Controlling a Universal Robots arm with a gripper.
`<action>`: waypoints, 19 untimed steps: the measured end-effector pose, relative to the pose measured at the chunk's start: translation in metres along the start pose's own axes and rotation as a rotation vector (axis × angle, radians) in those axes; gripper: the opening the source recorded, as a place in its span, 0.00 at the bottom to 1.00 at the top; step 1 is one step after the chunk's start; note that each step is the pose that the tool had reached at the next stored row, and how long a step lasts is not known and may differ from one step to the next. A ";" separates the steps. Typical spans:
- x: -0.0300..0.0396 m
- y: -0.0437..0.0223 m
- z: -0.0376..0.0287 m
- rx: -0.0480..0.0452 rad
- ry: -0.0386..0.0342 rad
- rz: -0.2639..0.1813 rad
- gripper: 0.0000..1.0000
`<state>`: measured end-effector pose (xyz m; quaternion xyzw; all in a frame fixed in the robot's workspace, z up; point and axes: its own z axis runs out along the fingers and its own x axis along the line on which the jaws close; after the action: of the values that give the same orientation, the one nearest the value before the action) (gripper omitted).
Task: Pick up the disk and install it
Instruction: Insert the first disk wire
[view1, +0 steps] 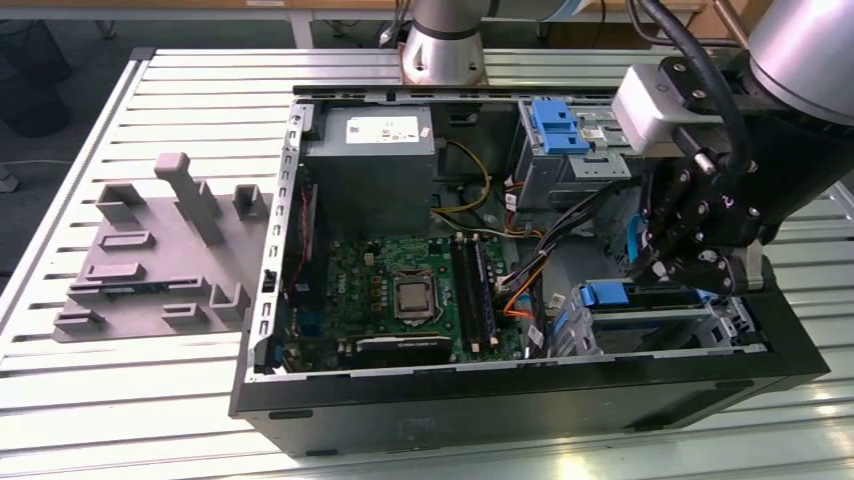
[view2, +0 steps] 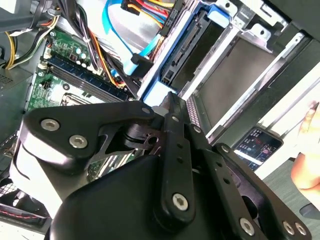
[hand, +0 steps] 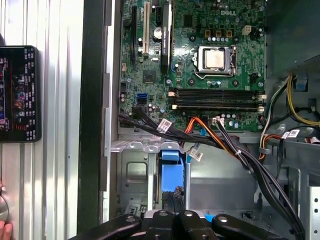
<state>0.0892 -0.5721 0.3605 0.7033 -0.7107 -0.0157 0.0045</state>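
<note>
I have the disk (hand: 172, 172) seated in the drive cage (hand: 131, 175) at the near corner of the computer case (view1: 534, 405), on the exterior view's right. All I can see of it is its blue-railed end, facing up out of the case's open side. The silver face is hidden inside the cage.

The gripper (view2: 171, 102) stands directly over that blue end. Its fingers are pressed together, with nothing between them that I can make out. The tips are touching the blue plastic or just off it; I cannot tell which.

In the exterior view the disk (view1: 621, 293) shows as a short blue strip running parallel to the case's near wall. How far its body reaches down into the cage is hidden.

Black and orange cables (hand: 210, 131) cross between the cage and the motherboard (view1: 400, 290), which fills the middle of the case. A grey power supply (view1: 374, 150) sits against the far wall, and a bare blue bracket (view1: 551, 125) sits in the far corner on the right.

The case rests on the slatted worktop (view1: 134, 400). A grey fixture (view1: 147, 250) stands right beside it, toward the worktop's left edge. In the first wrist view a phone (hand: 17, 92) lies on the worktop just beside the case wall.
</note>
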 end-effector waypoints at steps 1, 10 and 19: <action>-0.0005 -0.0008 0.0000 0.0000 0.0000 0.000 0.11; -0.0069 -0.0083 0.0002 0.0000 0.0000 0.000 0.11; -0.0087 -0.0116 0.0001 0.0000 0.0000 0.000 0.11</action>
<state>0.1009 -0.5635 0.3602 0.7033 -0.7107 -0.0157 0.0045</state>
